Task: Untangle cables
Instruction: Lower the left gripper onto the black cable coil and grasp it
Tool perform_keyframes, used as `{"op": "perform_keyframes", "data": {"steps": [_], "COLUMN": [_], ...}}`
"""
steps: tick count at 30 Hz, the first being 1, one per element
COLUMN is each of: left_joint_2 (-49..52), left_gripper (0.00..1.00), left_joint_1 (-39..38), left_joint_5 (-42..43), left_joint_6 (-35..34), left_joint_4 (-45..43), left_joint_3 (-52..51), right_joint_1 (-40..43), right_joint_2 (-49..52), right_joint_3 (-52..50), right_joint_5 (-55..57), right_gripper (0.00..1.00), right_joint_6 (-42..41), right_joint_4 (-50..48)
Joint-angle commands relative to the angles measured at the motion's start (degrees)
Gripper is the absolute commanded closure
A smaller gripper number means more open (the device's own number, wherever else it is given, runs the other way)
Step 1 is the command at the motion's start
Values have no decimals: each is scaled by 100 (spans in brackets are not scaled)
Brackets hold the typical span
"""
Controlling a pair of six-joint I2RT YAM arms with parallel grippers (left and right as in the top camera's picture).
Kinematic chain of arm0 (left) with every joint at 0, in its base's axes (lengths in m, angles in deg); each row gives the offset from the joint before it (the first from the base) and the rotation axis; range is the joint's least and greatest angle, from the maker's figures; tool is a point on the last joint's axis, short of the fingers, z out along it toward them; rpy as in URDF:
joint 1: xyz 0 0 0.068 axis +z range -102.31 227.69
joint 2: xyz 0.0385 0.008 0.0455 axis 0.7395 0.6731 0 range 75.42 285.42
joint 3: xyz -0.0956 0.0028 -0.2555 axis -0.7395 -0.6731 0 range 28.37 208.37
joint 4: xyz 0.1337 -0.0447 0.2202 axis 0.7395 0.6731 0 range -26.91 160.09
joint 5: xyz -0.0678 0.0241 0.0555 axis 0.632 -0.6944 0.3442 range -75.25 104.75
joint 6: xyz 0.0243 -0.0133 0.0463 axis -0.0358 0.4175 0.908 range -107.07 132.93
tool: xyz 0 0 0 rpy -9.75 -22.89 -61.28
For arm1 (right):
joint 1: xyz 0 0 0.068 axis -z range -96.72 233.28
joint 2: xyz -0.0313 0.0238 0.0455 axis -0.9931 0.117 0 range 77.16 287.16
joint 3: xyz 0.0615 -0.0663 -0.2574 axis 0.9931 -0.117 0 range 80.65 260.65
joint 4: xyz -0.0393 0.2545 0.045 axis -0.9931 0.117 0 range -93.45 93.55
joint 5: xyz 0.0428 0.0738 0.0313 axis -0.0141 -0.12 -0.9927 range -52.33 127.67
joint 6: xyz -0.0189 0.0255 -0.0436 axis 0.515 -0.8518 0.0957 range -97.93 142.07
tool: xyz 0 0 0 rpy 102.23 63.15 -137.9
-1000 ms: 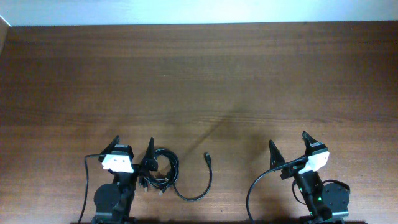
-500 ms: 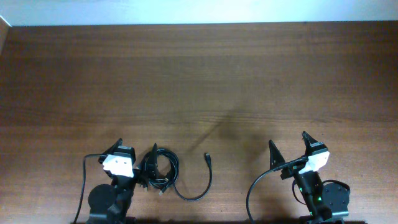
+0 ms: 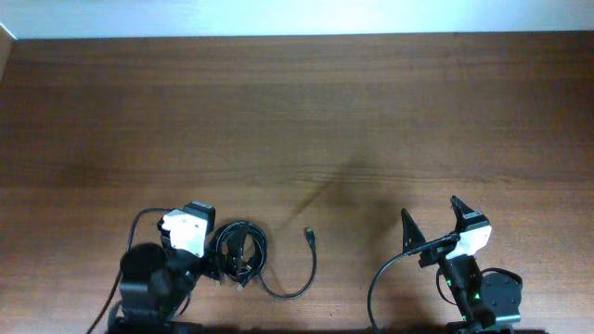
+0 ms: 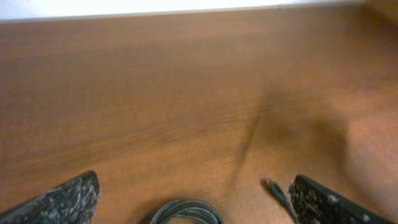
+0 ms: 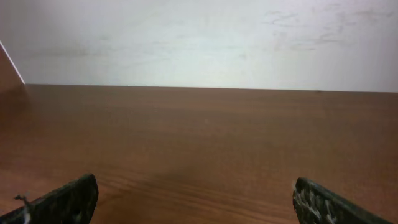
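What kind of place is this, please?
Probably a robotics lab bench: a wooden table against a plain pale wall, a left arm and right arm at its near edge, black cables beside the left one.

place: robot lab bench | cue: wood table (image 3: 297,111), white wall (image 5: 199,37)

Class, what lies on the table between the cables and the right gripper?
Nothing. The overhead view shows only bare table between the cables and the open right gripper.
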Motion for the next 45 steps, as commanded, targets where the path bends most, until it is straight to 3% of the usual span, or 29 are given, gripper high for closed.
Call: {"op": "perform_keyframes", "data": {"steps": [1, 13, 19, 27, 33, 38, 45], "left_joint_2": [772, 3611, 4649, 5320, 5359, 5370, 5370], "left_gripper": [1, 1, 1, 1, 1, 1, 1], "left_joint_1": [28, 31, 31, 28, 31, 28, 28], "left_joint_5": [24, -66, -127, -584, -546, -1425, -1445], "left_joint_6": [404, 925, 927, 927, 931, 931, 1104], "left_joint_4": [509, 2140, 2291, 1956, 1812, 1716, 1718], "left_joint_3": [719, 1982, 2000, 1998, 1998, 1980, 1976], "right_joint_1": [37, 37, 37, 37, 37, 37, 37], "right_joint_2": [-15, -15, -15, -15, -15, -15, -15], "right_joint_3": [-52, -52, -52, -52, -52, -52, -52], "right_joint_5": [68, 68, 68, 68, 68, 70, 70], "right_gripper": [1, 1, 1, 1, 1, 1, 1], "right_joint_6": [-2, -2, -2, -2, -2, -2, -2], "right_joint_4": [17, 17, 17, 17, 17, 17, 17]}}
